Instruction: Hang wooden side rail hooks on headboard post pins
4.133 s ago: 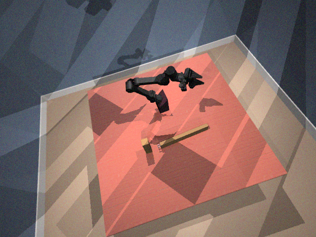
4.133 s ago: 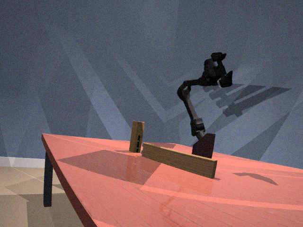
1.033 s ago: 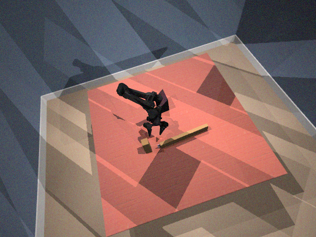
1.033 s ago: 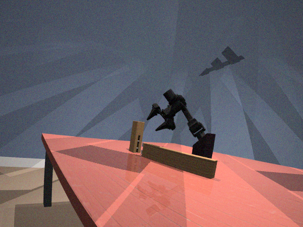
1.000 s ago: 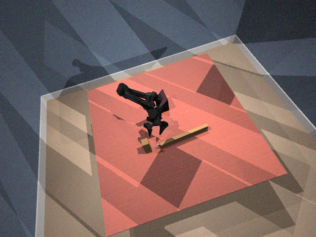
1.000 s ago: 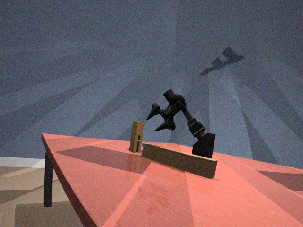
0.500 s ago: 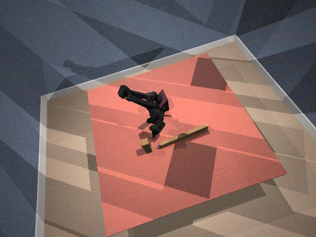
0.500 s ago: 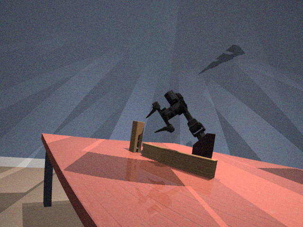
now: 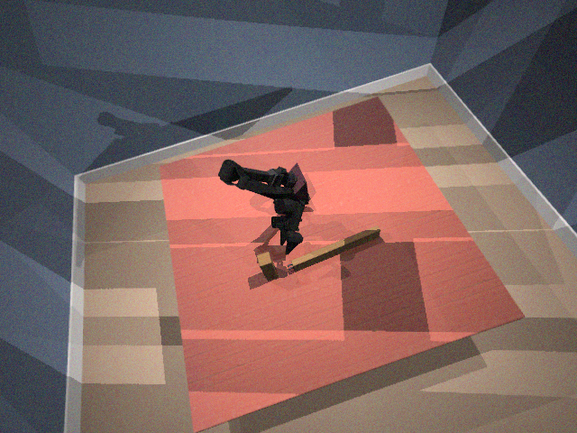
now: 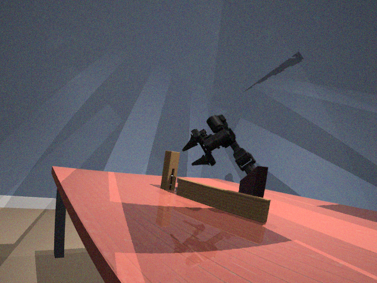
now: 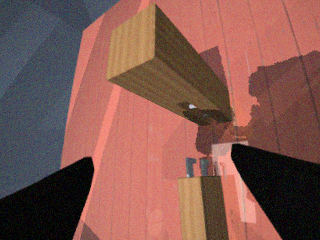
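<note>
The wooden post (image 9: 266,266) (image 10: 168,165) (image 11: 165,65) stands upright on the table. Its slot faces the rail, and a bright pin (image 11: 192,106) shows inside it. The wooden side rail (image 9: 335,252) (image 10: 223,199) (image 11: 191,210) stands on its long narrow edge on the table. Its steel hooks (image 9: 290,267) (image 11: 190,168) point toward the slot, with a small gap between them and the post. My gripper (image 9: 284,248) (image 10: 187,157) (image 11: 163,157) is open and empty. It hangs above the table beside the post and the rail's hook end, touching neither.
The red table (image 9: 261,368) (image 10: 88,188) carries everything. The arm's dark base (image 10: 254,183) stands behind the rail in the exterior view. The arm reaches from it toward the post. Shadows lie across the table, and its left edge shows in the exterior view.
</note>
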{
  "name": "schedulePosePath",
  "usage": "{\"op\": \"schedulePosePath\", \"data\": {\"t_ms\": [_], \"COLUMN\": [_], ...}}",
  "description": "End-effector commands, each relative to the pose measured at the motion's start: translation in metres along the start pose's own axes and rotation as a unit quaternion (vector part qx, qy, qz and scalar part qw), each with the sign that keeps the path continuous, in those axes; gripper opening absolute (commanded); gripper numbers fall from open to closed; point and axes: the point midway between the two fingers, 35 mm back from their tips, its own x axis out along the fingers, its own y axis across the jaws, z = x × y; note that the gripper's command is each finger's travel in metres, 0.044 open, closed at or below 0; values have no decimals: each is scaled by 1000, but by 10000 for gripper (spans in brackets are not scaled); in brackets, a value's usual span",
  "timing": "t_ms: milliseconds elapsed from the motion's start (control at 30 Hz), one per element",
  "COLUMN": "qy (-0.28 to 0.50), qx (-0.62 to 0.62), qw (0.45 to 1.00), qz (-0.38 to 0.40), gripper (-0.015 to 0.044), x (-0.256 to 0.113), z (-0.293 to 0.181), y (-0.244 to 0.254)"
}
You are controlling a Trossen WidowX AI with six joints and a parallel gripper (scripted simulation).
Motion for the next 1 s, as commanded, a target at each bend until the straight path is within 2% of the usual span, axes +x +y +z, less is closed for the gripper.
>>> {"op": "schedulePosePath", "data": {"t_ms": [0, 133, 967], "qy": [-21, -21, -21], "qx": [-328, -387, -387], "qw": [944, 921, 921], "qz": [-40, -49, -49], "gripper": [440, 440, 440], "x": [-1, -2, -2], "z": [-11, -11, -11], "y": [-25, -29, -29]}}
